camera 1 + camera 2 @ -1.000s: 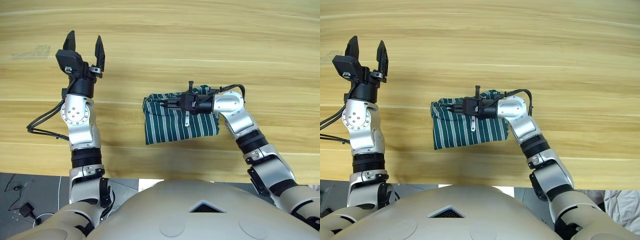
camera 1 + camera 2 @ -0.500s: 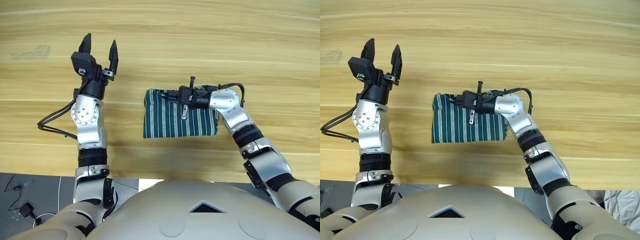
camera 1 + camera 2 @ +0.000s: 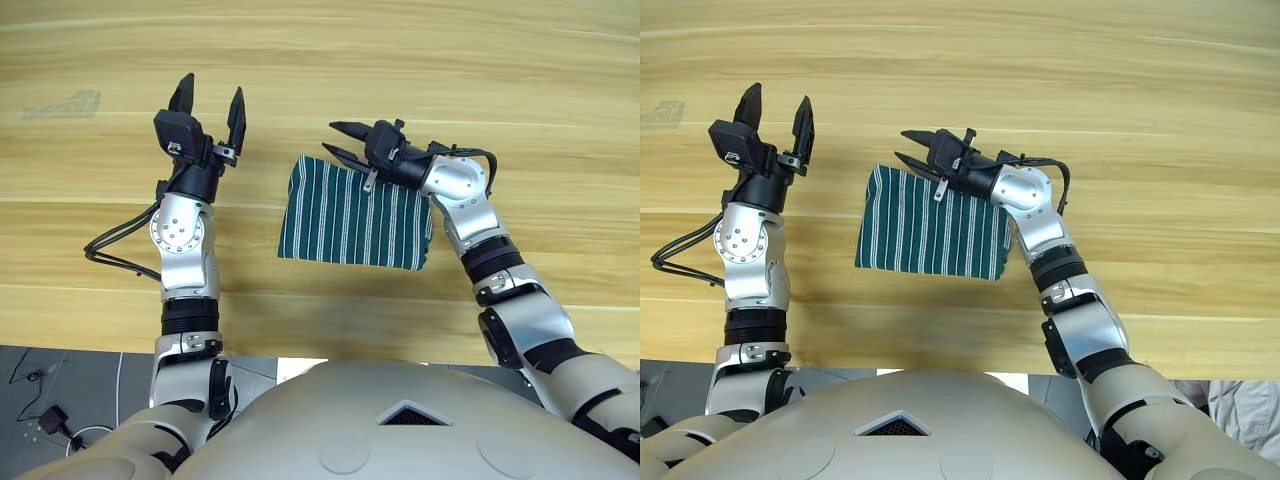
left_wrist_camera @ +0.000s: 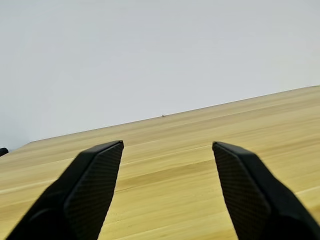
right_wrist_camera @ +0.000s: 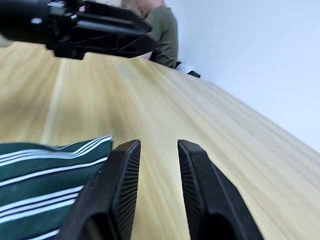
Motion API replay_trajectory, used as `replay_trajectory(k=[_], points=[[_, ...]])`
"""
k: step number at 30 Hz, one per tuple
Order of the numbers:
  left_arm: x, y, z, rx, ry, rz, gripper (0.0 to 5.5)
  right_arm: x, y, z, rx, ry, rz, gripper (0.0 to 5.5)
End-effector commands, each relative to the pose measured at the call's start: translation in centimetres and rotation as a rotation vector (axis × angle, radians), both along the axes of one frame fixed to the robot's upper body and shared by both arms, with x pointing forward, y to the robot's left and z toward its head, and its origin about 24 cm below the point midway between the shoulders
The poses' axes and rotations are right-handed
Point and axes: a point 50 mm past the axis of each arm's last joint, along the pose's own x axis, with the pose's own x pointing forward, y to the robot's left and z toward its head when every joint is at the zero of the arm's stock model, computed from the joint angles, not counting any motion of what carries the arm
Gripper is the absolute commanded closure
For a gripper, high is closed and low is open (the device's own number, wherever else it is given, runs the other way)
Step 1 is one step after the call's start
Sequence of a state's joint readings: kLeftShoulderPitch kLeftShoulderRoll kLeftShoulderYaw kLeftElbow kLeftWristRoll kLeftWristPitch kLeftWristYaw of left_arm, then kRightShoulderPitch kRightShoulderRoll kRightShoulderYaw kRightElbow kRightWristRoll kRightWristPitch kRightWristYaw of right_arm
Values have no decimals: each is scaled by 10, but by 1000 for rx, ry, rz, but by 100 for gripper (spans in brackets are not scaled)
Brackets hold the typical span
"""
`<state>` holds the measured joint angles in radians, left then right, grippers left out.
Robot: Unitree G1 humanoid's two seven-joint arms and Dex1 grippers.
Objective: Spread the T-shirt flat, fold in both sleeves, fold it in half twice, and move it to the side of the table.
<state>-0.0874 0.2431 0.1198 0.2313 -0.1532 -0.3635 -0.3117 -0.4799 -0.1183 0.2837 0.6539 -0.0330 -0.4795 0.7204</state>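
The T-shirt (image 3: 355,212), dark green with white stripes, lies folded into a small rectangle on the wooden table (image 3: 470,60), slightly skewed. My right gripper (image 3: 328,138) hovers at the shirt's far left corner, open, with nothing between its fingers. In the right wrist view the gripper (image 5: 157,143) shows a narrow gap, and the shirt's striped edge (image 5: 45,200) lies just beside it. My left gripper (image 3: 212,88) points roughly level toward the far side, to the left of the shirt, open wide and empty. Between its two fingers, the left wrist view (image 4: 167,145) has bare table.
Wood stretches free to the far side and to both sides of the shirt. A faint grey mark (image 3: 62,104) sits on the table at the far left. The table's near edge runs just below the shirt, with floor and cables (image 3: 40,410) beyond it.
My right gripper has come off the shirt and swung up to its far left corner. The shirt has shifted slightly left and lies flatter. My left arm has moved right, closer to the shirt.
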Motion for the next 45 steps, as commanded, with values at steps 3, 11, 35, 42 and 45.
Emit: replay_trajectory(k=[3,11,35,42,45], points=[[-1,18,4,-38,-20,106,217,6,0,10,18,-45,-12,414],[0,19,4,-43,-31,132,217,-1,21,11,-26,-41,133,414],[-6,14,-2,-70,-10,136,217,15,-46,-80,-812,170,-113,414],[-10,15,11,-72,-50,136,217,29,-134,-60,-678,199,-514,414],[-12,12,15,-71,-60,129,217,17,-185,-58,-579,242,-745,414]])
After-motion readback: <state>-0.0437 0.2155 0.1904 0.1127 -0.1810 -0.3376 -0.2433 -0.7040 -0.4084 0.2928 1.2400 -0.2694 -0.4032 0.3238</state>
